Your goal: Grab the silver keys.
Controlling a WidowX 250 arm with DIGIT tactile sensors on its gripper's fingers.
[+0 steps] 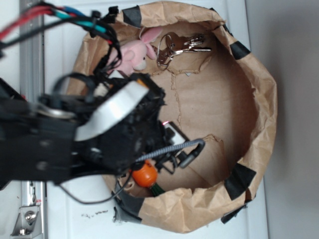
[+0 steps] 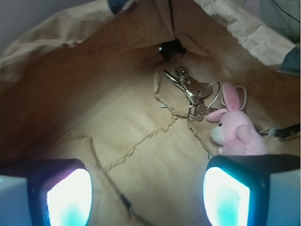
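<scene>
wrist view: the gripper [image 2: 148,197] has its jaws spread wide with nothing between them, over the brown paper floor.
container: a brown paper bag [image 1: 259,114] rolled down into a bowl, patched with black tape, sits on the white bench [image 1: 289,74].
neighbours: a pink plush bunny [image 2: 237,128] lies just beside the keys, touching their ring; an orange ball-like toy [image 1: 145,174] sits at the near wall, partly under the arm.
in the way: nothing lies between jaws and keys.
silver keys [image 2: 194,90]: shiny metal, several on a round split ring, flat on the bag floor near the far wall.
writing: none readable.
</scene>
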